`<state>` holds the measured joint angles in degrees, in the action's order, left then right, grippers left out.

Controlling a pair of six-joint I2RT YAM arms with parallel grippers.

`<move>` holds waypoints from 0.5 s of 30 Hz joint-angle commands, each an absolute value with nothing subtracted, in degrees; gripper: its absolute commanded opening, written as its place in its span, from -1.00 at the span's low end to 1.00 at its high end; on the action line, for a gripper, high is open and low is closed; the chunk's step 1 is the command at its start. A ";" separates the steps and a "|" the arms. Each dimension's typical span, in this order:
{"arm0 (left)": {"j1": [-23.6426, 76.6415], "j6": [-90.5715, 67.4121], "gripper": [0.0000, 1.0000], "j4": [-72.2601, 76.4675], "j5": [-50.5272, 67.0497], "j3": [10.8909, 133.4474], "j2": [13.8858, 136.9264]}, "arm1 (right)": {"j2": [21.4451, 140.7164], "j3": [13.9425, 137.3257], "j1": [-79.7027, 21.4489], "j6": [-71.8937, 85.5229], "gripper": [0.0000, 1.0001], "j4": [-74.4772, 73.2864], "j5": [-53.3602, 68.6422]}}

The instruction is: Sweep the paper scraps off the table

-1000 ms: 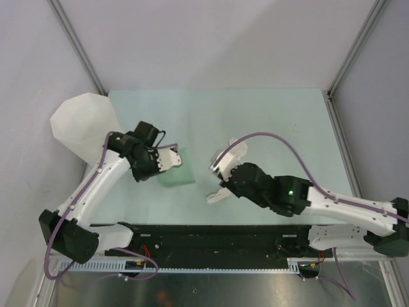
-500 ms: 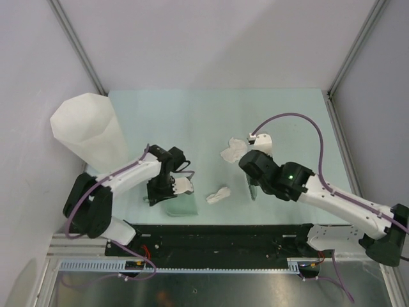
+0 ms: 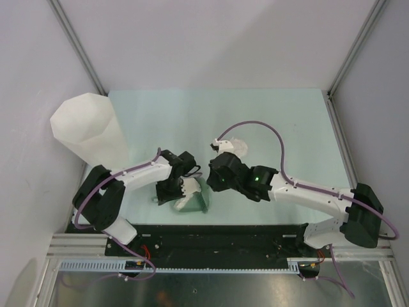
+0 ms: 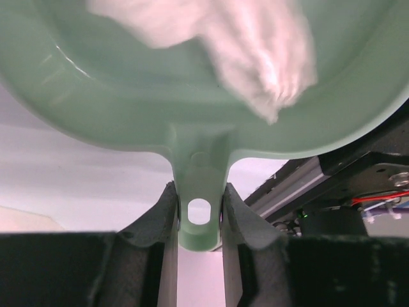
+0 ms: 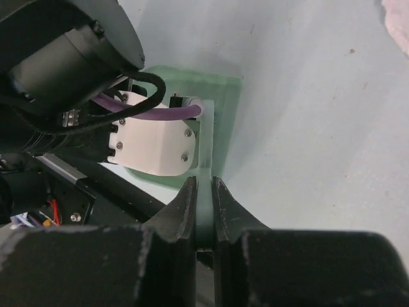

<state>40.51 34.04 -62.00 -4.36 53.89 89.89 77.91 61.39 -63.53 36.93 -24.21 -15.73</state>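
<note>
- Paper scraps (image 4: 268, 57): one lies in the green dustpan (image 4: 128, 109); another (image 3: 234, 146) rests on the table (image 3: 287, 121), beyond the dustpan.
- Left gripper (image 4: 199, 204) pinches the dustpan's handle.
- Right gripper (image 5: 204, 187) clamps a thin green blade (image 5: 204, 220) beside the dustpan.

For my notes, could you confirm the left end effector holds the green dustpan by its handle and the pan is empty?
Not empty: the left wrist view shows a paper scrap in the dustpan. The handle grip is right.

One paper scrap (image 4: 268, 57) in dustpan (image 3: 198, 204); bin (image 3: 83, 131) far left; second scrap (image 3: 235, 146) behind dustpan
</note>
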 commanded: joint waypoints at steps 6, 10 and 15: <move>40.52 33.49 -1.00 -59.24 8.78 54.40 84.13 | 66.65 62.23 -62.05 35.43 -1.00 -22.54 -23.62; 39.90 32.26 -1.00 -56.70 13.96 56.25 79.65 | 58.29 62.49 -61.96 34.02 -1.00 -31.54 -33.56; 39.38 30.24 -1.00 -56.86 14.68 60.98 75.51 | 48.27 63.54 -58.81 32.61 -1.00 -39.36 -40.51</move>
<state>40.21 32.40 -58.35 10.11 55.42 80.14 53.71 61.01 -61.08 34.24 -32.40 -30.55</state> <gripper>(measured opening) 0.275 0.109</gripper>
